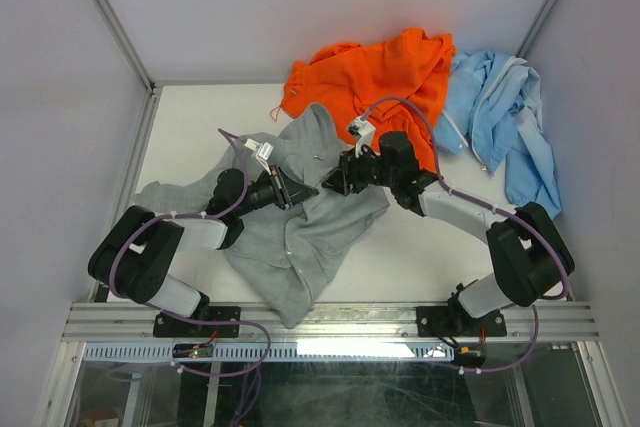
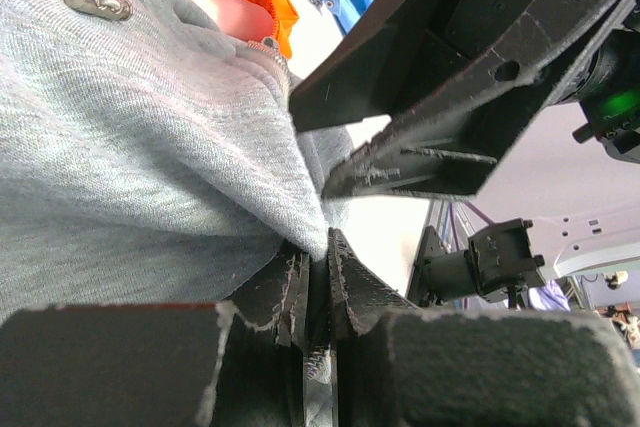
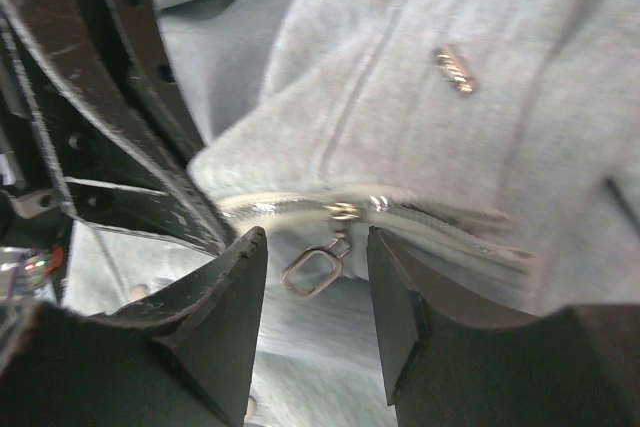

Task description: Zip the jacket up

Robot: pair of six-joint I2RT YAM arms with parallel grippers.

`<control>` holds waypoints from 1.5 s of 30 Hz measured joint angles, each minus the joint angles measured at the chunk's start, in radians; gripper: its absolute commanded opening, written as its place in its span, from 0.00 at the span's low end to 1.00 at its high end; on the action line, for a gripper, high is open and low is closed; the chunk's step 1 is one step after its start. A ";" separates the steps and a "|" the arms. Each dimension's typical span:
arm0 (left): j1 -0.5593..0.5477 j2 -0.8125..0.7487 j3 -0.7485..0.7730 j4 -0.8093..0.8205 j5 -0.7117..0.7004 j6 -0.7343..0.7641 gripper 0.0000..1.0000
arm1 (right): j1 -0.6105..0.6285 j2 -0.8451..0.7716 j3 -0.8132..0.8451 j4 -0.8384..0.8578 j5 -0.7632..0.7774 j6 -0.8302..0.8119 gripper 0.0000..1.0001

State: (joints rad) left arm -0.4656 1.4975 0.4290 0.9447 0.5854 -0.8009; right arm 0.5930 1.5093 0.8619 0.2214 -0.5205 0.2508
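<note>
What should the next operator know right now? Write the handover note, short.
Left gripper: shut, pinching fabric of the jacket.
Right gripper: open, jaws either side of the pull, not gripping it.
Jacket: crumpled on the table between the arms.
Done: fabric held, pull lined up. How far it is zipped cannot be told.
Left: close on the pull and draw it along the zipper.

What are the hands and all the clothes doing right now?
grey jacket: rumpled; how far it is zipped is unclear.
zipper pull: dangling free.
left hand: shut, pinching the grey jacket's fabric.
right hand: open around the zipper pull, not touching it.
orange garment: heaped.
blue jacket: crumpled.
</note>
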 measured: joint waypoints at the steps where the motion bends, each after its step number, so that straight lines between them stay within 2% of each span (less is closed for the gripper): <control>1: 0.000 0.000 0.000 0.001 0.001 0.000 0.00 | -0.010 -0.015 -0.013 -0.005 0.014 -0.019 0.48; 9: 0.000 -0.011 0.000 -0.004 0.013 0.002 0.00 | -0.034 -0.053 -0.043 -0.016 0.063 -0.164 0.46; 21: 0.000 -0.014 0.006 -0.048 0.020 0.006 0.00 | -0.009 -0.055 -0.090 0.038 0.048 -0.246 0.50; 27: 0.000 -0.015 0.007 -0.048 0.023 0.006 0.00 | 0.032 -0.054 -0.101 0.074 0.095 -0.277 0.51; 30: 0.000 -0.015 0.008 -0.050 0.023 0.006 0.00 | 0.060 -0.042 -0.101 0.085 0.147 -0.290 0.44; 34: 0.000 -0.019 0.012 -0.081 0.018 0.012 0.00 | 0.089 -0.029 -0.101 0.085 0.241 -0.300 0.27; 38: 0.000 -0.055 0.018 -0.140 -0.006 0.042 0.00 | 0.106 -0.034 -0.101 0.084 0.284 -0.301 0.16; 45: -0.013 -0.112 0.051 -0.273 -0.051 0.103 0.00 | 0.106 -0.054 -0.068 0.017 0.303 -0.313 0.03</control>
State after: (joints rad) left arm -0.4786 1.3857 0.4805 0.6720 0.5343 -0.6983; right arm 0.6994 1.4555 0.7937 0.2382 -0.2176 -0.0624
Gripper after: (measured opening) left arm 0.070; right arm 0.100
